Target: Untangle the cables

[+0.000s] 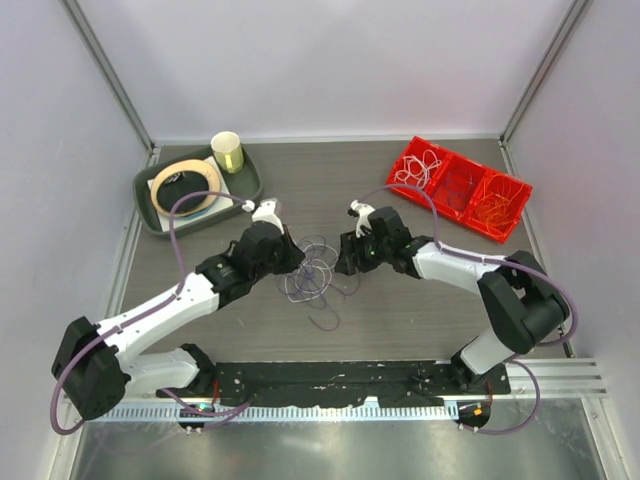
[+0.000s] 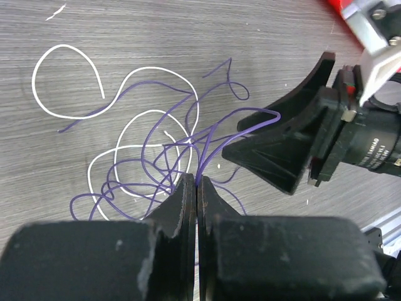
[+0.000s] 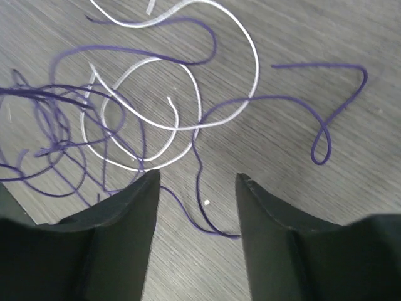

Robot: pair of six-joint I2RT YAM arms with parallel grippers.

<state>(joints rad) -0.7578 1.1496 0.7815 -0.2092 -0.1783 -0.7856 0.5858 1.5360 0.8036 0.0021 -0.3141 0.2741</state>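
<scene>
A tangle of thin purple and white cables point(image 1: 315, 272) lies on the table's middle between my two grippers. In the left wrist view purple loops point(image 2: 156, 157) cross white loops point(image 2: 94, 106). My left gripper point(image 2: 197, 182) is shut on purple cable strands that rise from its tips. My right gripper point(image 3: 197, 179) is open, just above the table, with a purple cable strand point(image 3: 200, 207) lying between its fingers. The white loops point(image 3: 182, 94) lie beyond it. The right gripper point(image 2: 276, 147) also shows in the left wrist view, close to the right of the held strands. No orange-red cable shows in the tangle.
A red three-part bin point(image 1: 458, 187) at the back right holds white, purple and orange cables. A dark green tray point(image 1: 160, 210) at the back left holds a roll of tape point(image 1: 186, 185) and a pale cup point(image 1: 228, 152). White walls enclose the table.
</scene>
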